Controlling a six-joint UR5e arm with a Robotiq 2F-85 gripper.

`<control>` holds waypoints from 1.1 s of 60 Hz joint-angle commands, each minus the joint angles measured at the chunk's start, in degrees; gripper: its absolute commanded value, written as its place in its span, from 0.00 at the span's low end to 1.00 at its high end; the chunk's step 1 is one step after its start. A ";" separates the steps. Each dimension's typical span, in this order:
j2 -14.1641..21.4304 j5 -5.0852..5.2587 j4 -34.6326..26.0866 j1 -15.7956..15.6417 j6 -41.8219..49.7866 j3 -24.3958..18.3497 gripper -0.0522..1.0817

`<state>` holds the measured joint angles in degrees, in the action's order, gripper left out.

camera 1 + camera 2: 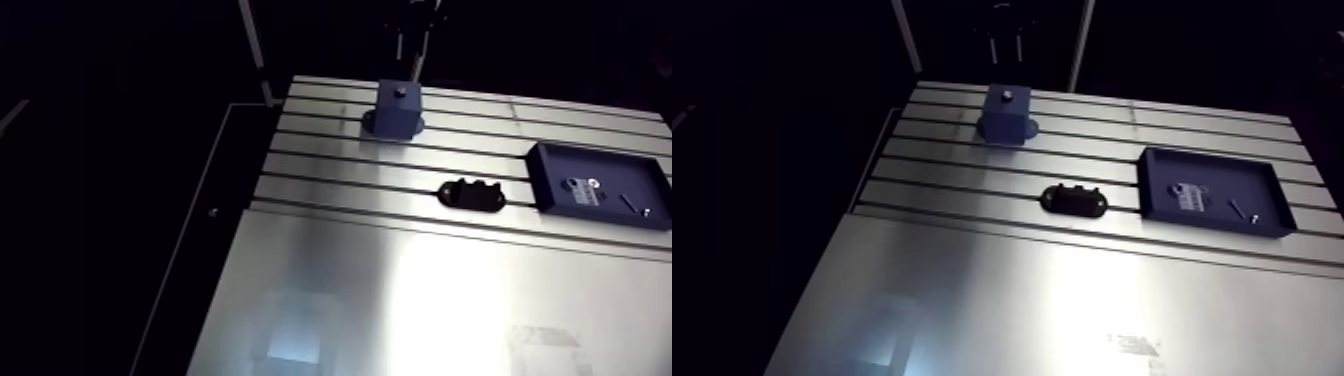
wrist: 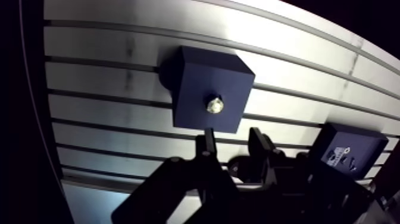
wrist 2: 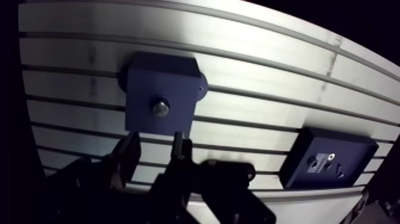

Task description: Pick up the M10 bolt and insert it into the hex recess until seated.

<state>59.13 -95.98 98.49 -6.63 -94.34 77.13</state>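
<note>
The table [image 1: 420, 300] is bright silver, striped with thin dark parallel slots across its far half and plain nearer. The block [image 1: 397, 108] is dark blue, and the bolt [image 2: 215, 105] on it is shiny silver. The tray [image 1: 537, 175] is the same dark blue, with a pale speckled label [image 1: 580, 190]. The bracket [image 1: 472, 193] and the gripper [image 2: 233, 133] are black.

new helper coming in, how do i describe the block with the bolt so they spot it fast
On the slotted table lie three dark things. The block is the one by the far edge in the arm view, apart from the flat plate and the shallow tray. Only it stands tall, a cube on a round base with a shiny bolt in its top.
</note>
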 commanded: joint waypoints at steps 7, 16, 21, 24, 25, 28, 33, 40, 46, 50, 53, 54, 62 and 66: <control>-0.29 0.03 -0.01 -0.05 -0.10 -0.01 0.55; -0.38 0.21 0.32 0.04 0.21 0.15 0.55; -0.39 0.47 0.75 0.20 0.83 0.42 0.55; -0.30 0.48 1.42 0.21 1.74 0.75 0.55; -0.30 0.48 1.42 0.21 1.74 0.75 0.55; -0.30 0.48 2.45 0.21 3.13 1.11 0.55; -0.30 0.48 3.58 0.21 3.73 1.78 0.55; -0.22 0.50 5.47 0.13 4.76 2.85 0.55; -0.14 0.57 6.26 0.04 5.73 3.71 0.55; -0.13 0.81 6.96 0.04 6.59 4.34 0.55; 0.04 1.08 7.50 -0.04 7.40 4.87 0.55; 0.04 1.08 7.50 -0.04 7.40 4.87 0.55; 0.14 1.10 8.42 -0.14 9.29 6.11 0.55; 0.14 1.10 8.52 -0.06 9.38 6.22 0.55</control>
<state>59.18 -95.00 106.00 -6.69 -86.69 82.11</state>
